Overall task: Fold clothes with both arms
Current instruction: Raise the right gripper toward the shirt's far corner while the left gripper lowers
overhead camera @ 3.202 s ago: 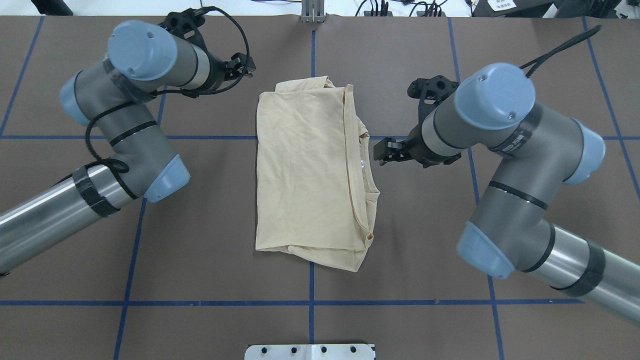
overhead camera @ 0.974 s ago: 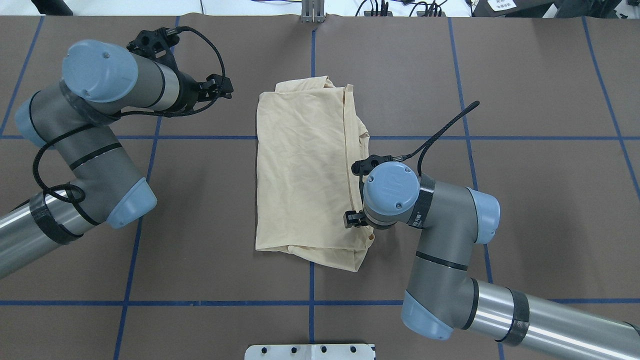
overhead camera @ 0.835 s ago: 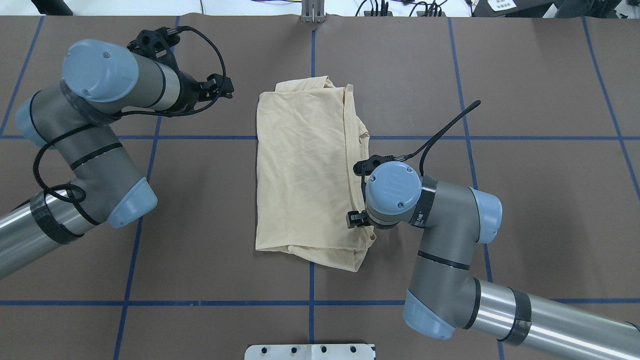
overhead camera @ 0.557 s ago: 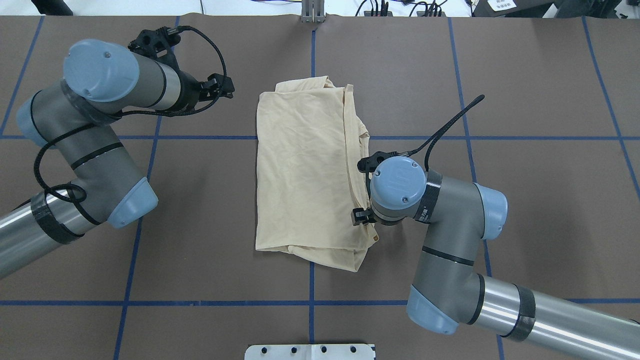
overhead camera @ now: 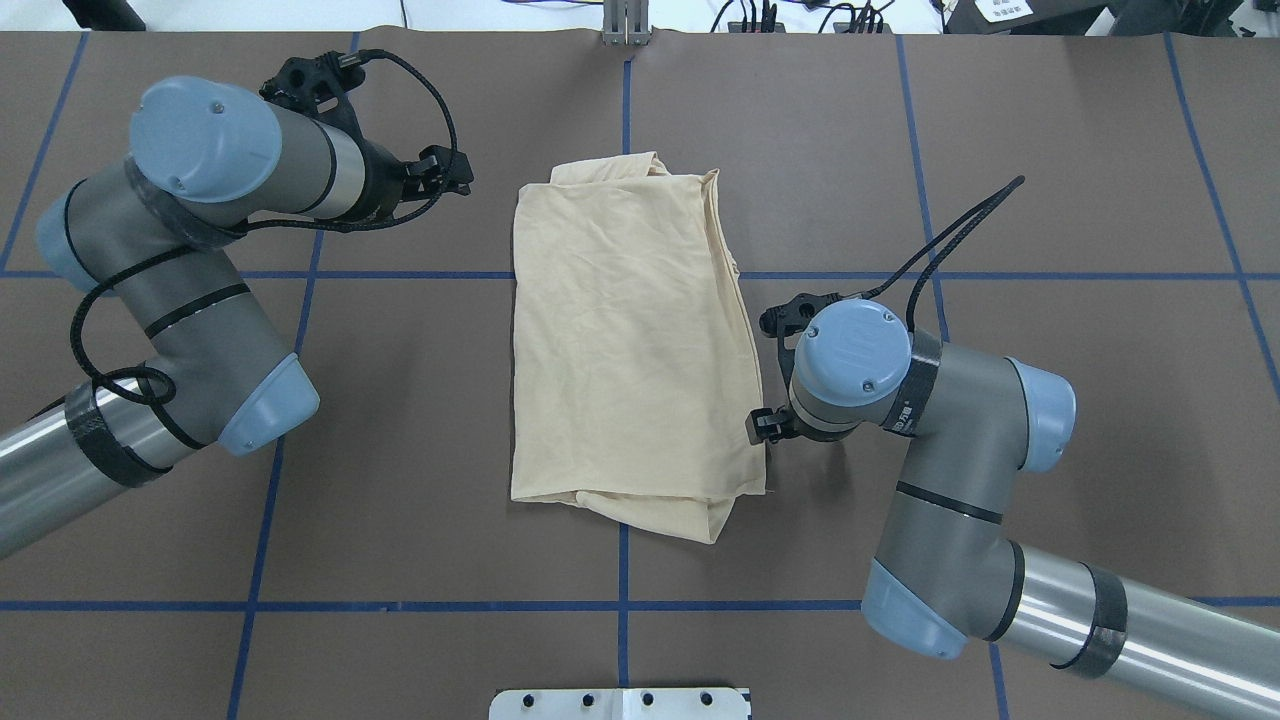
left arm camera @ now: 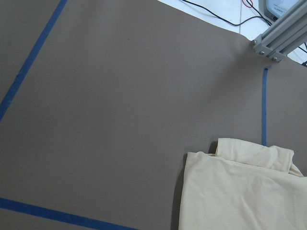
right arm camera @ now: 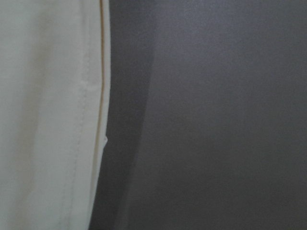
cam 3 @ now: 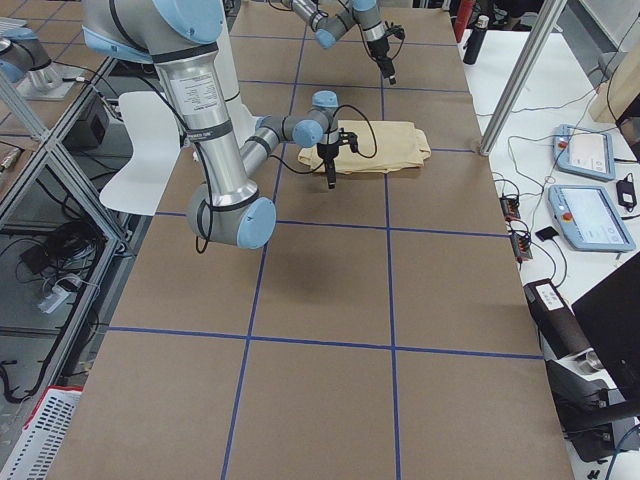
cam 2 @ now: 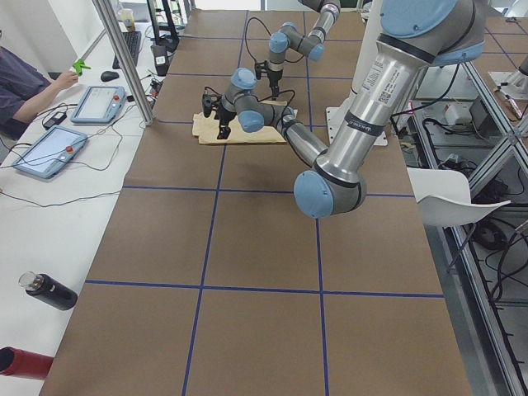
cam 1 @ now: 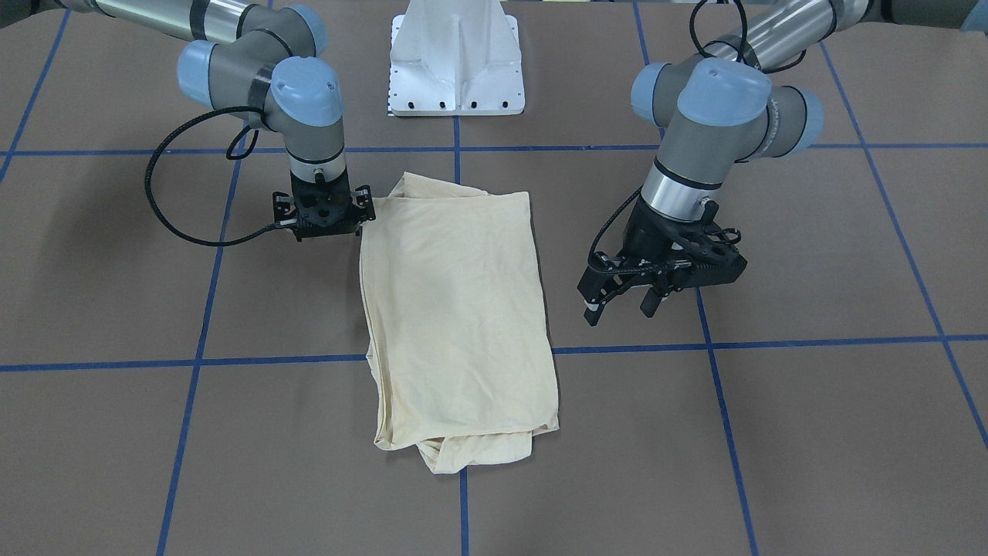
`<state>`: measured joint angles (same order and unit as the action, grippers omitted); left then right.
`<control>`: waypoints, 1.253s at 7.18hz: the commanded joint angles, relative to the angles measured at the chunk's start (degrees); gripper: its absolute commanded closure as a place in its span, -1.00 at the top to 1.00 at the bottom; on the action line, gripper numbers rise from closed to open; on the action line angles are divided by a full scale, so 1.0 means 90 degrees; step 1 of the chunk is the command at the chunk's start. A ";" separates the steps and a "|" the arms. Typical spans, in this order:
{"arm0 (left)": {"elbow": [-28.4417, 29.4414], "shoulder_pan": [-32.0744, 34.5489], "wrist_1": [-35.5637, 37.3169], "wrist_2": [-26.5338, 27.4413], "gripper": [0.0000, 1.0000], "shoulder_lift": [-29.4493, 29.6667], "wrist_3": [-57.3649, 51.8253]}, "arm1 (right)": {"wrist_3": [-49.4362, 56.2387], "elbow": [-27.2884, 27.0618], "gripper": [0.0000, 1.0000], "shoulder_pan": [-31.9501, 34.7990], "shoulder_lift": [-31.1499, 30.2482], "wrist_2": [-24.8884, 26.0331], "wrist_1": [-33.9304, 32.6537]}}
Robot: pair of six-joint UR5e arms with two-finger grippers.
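Your shirt (overhead camera: pixel 620 330) lies in the middle of the table (overhead camera: pixel 1050 150), folded into a tall cream rectangle with the plain side up. It sits across the crossing of the blue tape lines (overhead camera: pixel 850 275). A bunched fold pokes out at its far end, and another at the near end. Over to your right gripper (cam 1: pixel 326 222): it points straight down at the shirt's right-hand edge, close to the near right corner. In the front view its black body sits just beside a peak of cloth at that corner, and they look to be touching. From overhead the blue wrist cap of the right arm (overhead camera: pixel 960 420) covers most of it. The right wrist camera sits very low, with the shirt's hemmed edge on one side and bare table on the other, all a bit blurred. No fingers show there, so you cannot tell whether it is pinching the cloth or only standing beside it. Now your left gripper (cam 1: pixel 619 307): fingers spread wide and tilted downward. It hovers above bare table off the shirt's left side, up by the far end, clearly apart from the cloth. Its wrist camera catches the shirt's far left corner low in the view, with brown table around it. The white base (cam 1: pixel 455 62) stands at the robot's edge of the table.
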<state>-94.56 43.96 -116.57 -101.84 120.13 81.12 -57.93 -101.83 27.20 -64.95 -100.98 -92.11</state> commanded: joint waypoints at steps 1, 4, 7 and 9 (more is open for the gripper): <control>-0.0011 0.0008 0.0003 -0.0003 1.00 0.0002 0.0000 | 0.0059 0.0025 1.00 0.0228 0.0213 0.0018 0.0029; -0.0001 0.0008 -0.0007 -0.0012 1.00 -0.0007 0.0000 | 0.0419 0.0832 1.00 0.0765 0.1256 0.0018 0.0097; -0.0069 0.0008 0.0003 -0.0003 1.00 0.0041 0.0010 | 0.0567 0.1759 1.00 0.0942 0.1533 0.0048 0.1164; -0.0060 -0.0021 -0.0133 -0.0012 1.00 0.0071 -0.0019 | 0.0499 0.2047 1.00 0.1088 0.1552 -0.0262 0.1621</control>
<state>-95.10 43.93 -117.01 -101.89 120.67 81.06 -53.10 -84.77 36.23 -51.18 -101.35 -79.76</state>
